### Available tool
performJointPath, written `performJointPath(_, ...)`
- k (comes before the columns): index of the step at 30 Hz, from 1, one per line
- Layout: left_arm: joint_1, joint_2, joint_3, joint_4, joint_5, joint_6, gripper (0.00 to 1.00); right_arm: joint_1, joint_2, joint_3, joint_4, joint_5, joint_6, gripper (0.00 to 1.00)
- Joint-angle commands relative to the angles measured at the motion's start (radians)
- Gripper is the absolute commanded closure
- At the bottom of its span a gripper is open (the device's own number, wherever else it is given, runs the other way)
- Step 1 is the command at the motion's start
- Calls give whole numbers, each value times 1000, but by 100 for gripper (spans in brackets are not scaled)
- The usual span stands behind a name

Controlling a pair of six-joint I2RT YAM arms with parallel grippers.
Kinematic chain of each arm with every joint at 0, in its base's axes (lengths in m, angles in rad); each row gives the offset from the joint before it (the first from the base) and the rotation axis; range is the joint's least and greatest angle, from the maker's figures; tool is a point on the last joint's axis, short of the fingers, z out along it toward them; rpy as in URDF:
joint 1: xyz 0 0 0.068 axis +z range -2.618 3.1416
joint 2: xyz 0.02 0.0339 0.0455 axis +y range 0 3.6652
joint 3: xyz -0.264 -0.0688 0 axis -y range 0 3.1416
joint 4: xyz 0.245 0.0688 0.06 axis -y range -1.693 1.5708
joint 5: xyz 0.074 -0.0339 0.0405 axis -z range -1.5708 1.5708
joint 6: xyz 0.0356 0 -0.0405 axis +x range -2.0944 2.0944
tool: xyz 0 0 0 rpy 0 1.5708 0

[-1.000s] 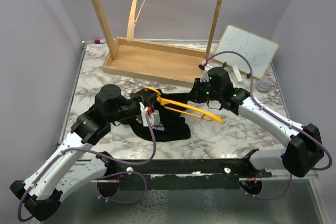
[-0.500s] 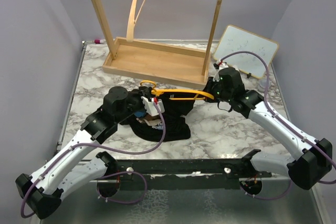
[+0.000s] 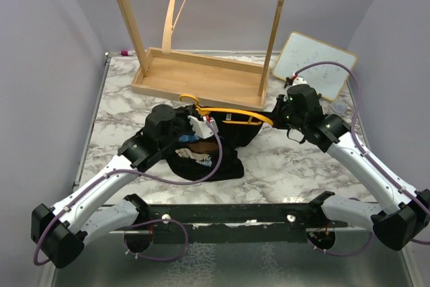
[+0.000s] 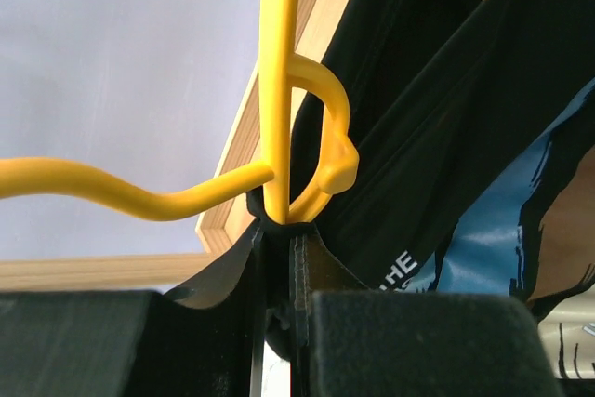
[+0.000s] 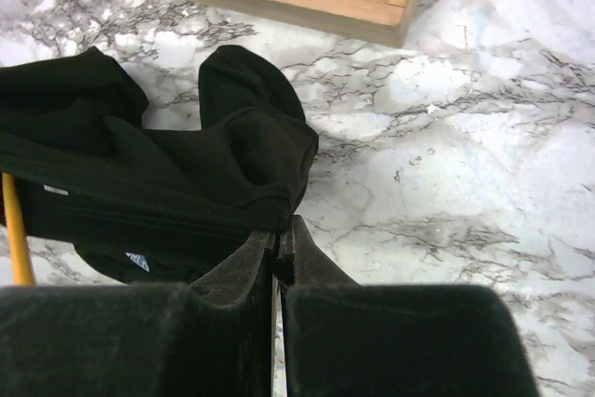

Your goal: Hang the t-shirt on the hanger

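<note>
The left claw point(image 4: 277, 230) is squeezed tight on the hanger point(image 4: 279, 62). It holds the yellow wire right where the hook bends away from the long bar. From the left wrist, the bar goes straight up out of the claw. The hook curls off to the left.

The shirt point(image 4: 437, 127) hangs just beside that claw, on its right. The black cloth touches the hanger there, and a bit of the blue picture and white letters shows.

From above, the hanger is up off the table point(image 5: 483, 155). It lies almost level between the two claws, with the hook on the left side. Part of the shirt hangs below the bar. The rest sags down in a heap on the table, in front of the wooden rack point(image 3: 201, 78).

The right claw point(image 5: 279, 239) is pinched shut on the edge of the black cloth, at the right end of the hanger. From the right wrist, the bunched shirt spreads up and to the left from the claw tips. A little piece of yellow wire peeks out at the far left.
</note>
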Motion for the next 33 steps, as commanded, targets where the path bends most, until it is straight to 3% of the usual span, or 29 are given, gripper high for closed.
performJointPath(1, 31, 54, 16, 0, -179, 13, 100, -15, -37, 47, -79, 119, 4, 99)
performJointPath(14, 64, 137, 52, 12, -204, 63, 100, -17, -12, 152, -124, 185, -47, 99)
performJointPath(25, 61, 355, 282, -32, -170, 47, 100, -4, 148, 364, -190, 67, -136, 99)
performJointPath(33, 6, 476, 410, -48, -142, -2, 100, 119, 240, 477, -202, 105, -124, 99)
